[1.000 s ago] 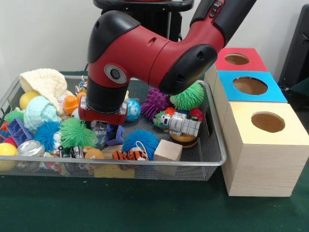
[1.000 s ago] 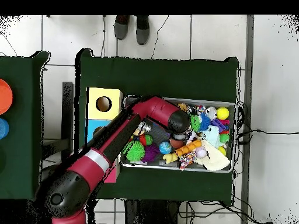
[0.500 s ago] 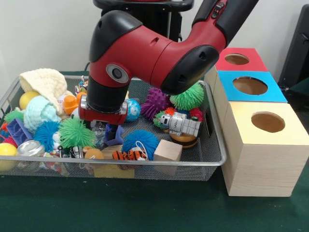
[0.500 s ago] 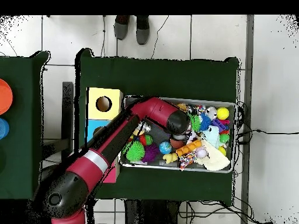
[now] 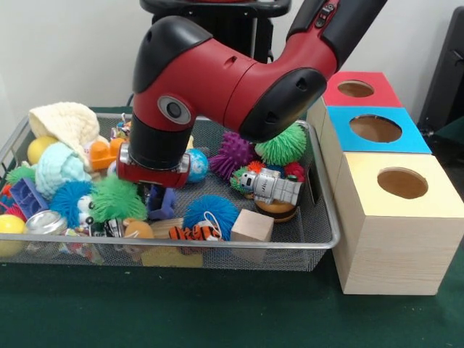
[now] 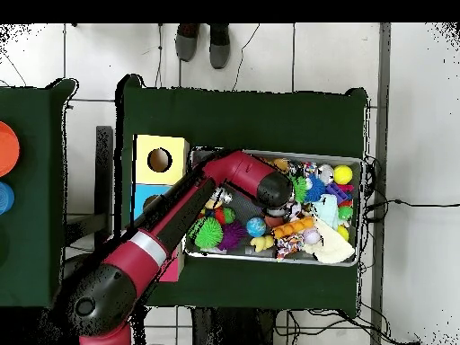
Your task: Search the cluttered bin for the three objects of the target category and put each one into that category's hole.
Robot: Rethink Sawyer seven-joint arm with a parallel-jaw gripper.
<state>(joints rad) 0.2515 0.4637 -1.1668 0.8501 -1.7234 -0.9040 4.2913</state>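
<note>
Orange toy point(image 5: 104, 154) shifted left since earlier.

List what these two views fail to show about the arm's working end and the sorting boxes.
- Jaws: hidden in both views. In the front view the red and black arm ends among toys in the wire mesh bin; overhead, the arm covers them.
- Red-topped wooden box: overhead, the arm hides it.
- Blue-topped wooden box: overhead, partly under the arm.

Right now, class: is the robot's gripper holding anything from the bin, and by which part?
It cannot be told: the gripper is down among the toys, its tips hidden behind the arm.
</note>
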